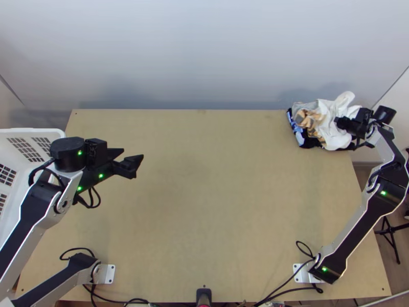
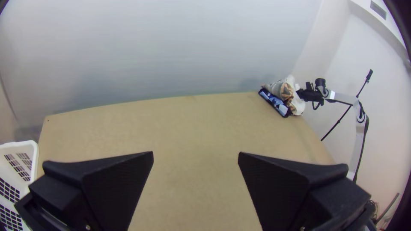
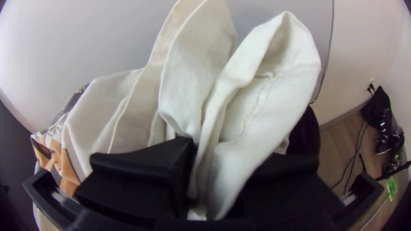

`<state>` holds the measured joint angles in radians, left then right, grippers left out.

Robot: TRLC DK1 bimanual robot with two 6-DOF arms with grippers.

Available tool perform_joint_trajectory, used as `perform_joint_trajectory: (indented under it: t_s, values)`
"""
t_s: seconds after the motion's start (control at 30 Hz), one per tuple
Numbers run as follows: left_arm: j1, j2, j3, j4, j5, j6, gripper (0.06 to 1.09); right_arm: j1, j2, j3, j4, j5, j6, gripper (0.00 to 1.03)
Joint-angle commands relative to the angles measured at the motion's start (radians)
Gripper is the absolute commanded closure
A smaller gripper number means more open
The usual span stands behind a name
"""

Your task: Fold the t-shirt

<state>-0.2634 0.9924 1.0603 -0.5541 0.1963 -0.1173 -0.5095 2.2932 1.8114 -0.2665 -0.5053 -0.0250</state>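
Observation:
In the top view, a white t-shirt with an orange and grey print lies bunched on other garments at the table's far right corner. My right gripper is over its right part. White fabric rises in loose folds in the right wrist view, pinched between the black fingers of my right gripper. My left gripper is above the table's left side, far from the cloth. Seen in the left wrist view, my left gripper stands wide open, holding nothing.
Dark and blue garments lie under the white cloth. A white plastic basket stands at the table's left edge, beside the left arm. Bare tabletop stretches between the arms. Black cables run along the near edge.

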Motion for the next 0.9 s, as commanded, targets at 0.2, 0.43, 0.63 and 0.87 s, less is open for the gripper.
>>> perform_joint_trajectory:
  t_s: [0.2, 0.43, 0.63, 0.87]
  values:
    - [0.020, -0.041, -0.062, -0.018, -0.044, -0.004, 0.12, -0.032, -0.034, 0.149, -0.419, -0.021, -0.039, 0.03]
    - [0.075, -0.067, -0.054, -0.029, -0.052, -0.005, 0.12, -0.130, -0.253, 0.140, -0.767, -0.260, -0.116, 0.03]
    - [0.165, -0.078, -0.063, -0.035, -0.052, -0.028, 0.10, -0.274, -0.391, 0.043, -1.053, -0.354, -0.365, 0.03]
    - [0.227, -0.156, -0.135, -0.020, -0.054, -0.058, 0.10, -0.359, -0.612, -0.244, -1.372, -0.461, -0.727, 0.03]
